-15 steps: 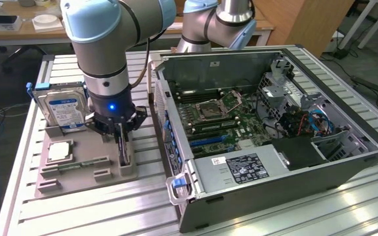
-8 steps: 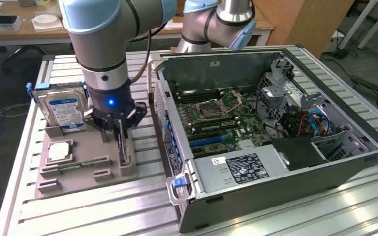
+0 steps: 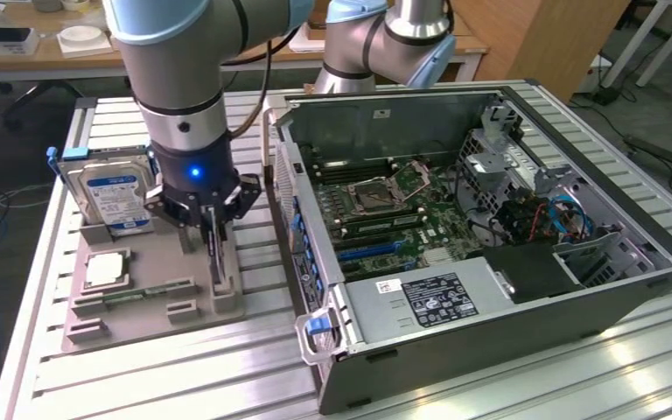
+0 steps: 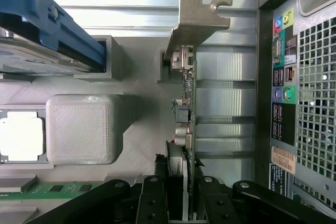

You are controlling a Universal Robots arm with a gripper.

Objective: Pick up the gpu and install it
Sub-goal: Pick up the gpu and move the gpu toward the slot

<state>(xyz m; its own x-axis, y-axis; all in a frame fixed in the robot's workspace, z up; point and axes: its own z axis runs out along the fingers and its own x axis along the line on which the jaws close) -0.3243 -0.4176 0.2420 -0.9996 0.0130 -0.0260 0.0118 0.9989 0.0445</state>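
Dark gpu [image 3: 214, 255] stands on edge in the grey tray [image 3: 137, 325] on the surface [image 3: 616, 367], just left of the computer case [image 3: 488, 341]. Long axis runs near to far. Silver bracket [image 4: 197, 19] at far end, level with the hard drive [image 3: 112, 197]. Claw [image 3: 210, 223] opening around the card's two faces. Hard drive label blue-white, black case sticker [image 3: 430, 293]: text unreadable.

The black gripper [image 4: 182, 195] is letting go of the gpu [image 4: 188, 114], a thin dark circuit card seen edge-on, with its silver metal bracket [image 4: 198, 19] at the far end. Under it, a grey plastic holder tray [image 4: 139, 129] is carrying a blue-framed hard drive [image 4: 47, 35], a square processor chip [image 4: 18, 135] and a narrow green memory stick [image 4: 58, 187]. A computer case's perforated rear panel [image 4: 310, 103] is standing alongside.
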